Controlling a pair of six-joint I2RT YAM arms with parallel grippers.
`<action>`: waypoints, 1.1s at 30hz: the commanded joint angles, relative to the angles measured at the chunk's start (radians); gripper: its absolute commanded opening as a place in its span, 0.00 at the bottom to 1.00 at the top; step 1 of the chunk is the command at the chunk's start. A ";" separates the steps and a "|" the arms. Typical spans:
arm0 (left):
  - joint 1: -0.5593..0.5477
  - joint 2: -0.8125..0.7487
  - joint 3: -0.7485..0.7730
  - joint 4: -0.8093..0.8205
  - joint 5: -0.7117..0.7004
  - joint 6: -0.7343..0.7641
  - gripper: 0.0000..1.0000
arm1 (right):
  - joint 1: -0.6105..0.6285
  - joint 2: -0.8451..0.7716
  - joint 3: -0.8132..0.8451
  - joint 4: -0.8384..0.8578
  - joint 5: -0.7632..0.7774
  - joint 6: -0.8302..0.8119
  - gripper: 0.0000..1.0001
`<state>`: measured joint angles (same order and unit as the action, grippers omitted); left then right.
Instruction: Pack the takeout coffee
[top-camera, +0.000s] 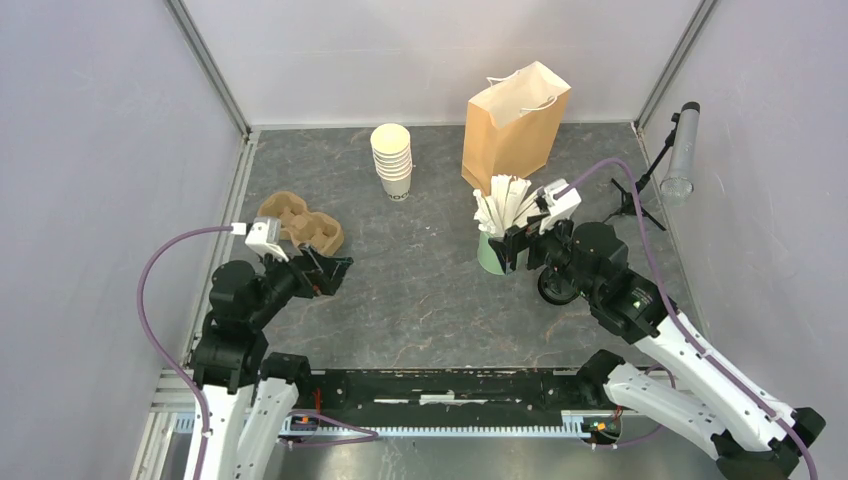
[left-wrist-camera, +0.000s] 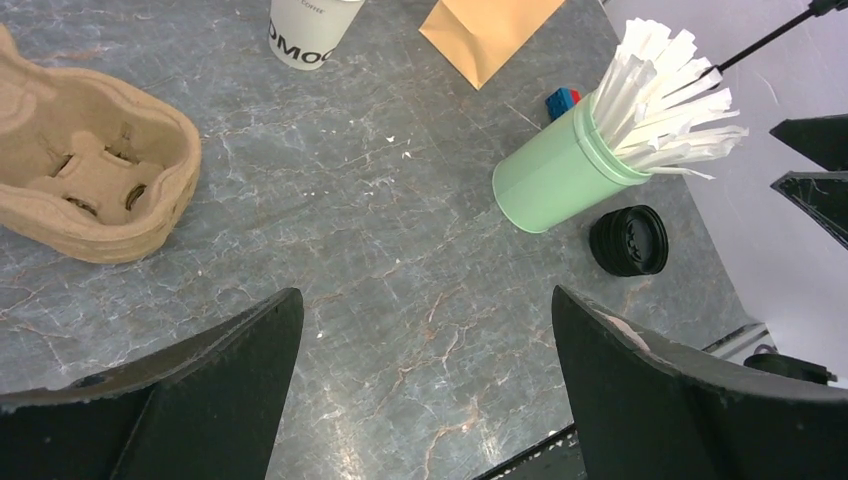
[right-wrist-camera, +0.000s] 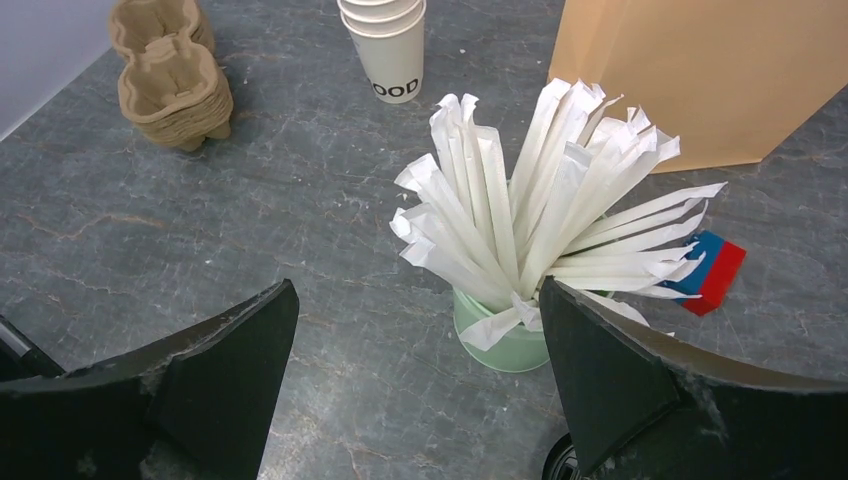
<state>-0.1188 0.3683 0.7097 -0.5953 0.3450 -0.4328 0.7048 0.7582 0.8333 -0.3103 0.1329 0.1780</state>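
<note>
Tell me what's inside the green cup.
The green cup holds a fanned bunch of white paper-wrapped sticks, poking above its rim. Their lower ends and the cup's bottom are hidden.

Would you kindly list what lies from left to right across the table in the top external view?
Cardboard cup carriers → stack of lidless cream cups → brown paper bag → grey tube on a black stand. The green cup of sticks overlaps the bag, so I omit it.
</note>
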 joint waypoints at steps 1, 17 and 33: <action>0.007 0.045 0.021 0.034 -0.031 -0.023 1.00 | -0.001 -0.040 -0.028 0.031 -0.038 -0.008 0.98; 0.005 0.850 0.523 0.124 -0.231 -0.125 0.64 | -0.001 -0.179 -0.156 0.117 -0.372 -0.109 0.98; -0.110 1.508 1.209 0.003 -0.415 -0.098 0.51 | -0.001 -0.233 -0.173 0.140 -0.385 -0.042 0.96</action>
<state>-0.2253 1.8343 1.8305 -0.5365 0.0143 -0.5339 0.7048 0.5499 0.6594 -0.2184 -0.2291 0.1162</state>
